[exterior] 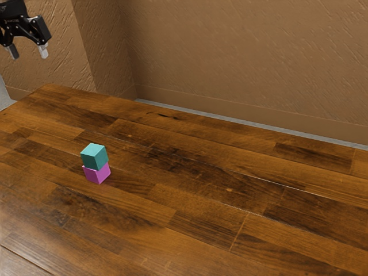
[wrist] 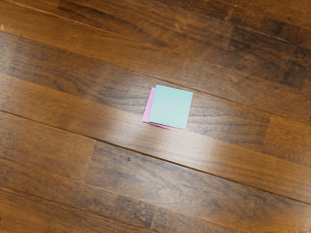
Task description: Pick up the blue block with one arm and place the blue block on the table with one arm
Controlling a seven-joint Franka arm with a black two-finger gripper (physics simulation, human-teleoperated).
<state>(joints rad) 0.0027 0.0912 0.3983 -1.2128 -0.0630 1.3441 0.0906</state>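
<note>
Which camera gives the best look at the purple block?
The exterior view: it shows two sides of the purple block, beneath the blue block. The wrist view looks down on the pair, with purple slivers peeking out past two edges of the blue block.

The upper part of the tool [exterior: 28, 56] is cut off by the exterior view's edge, and the arm above it lies out of sight. Below the tool, the blue block [exterior: 94, 155] hides most of the pink block's [exterior: 98, 175] top — from the tool's side, narrow pink strips peek out along two sides. Both blocks' undersides are hidden, as are their faces turned from the exterior camera. The worktop [exterior: 230, 184] under the tool runs past both views' edges, and beyond it hides part of the floor [exterior: 4, 100].
</note>
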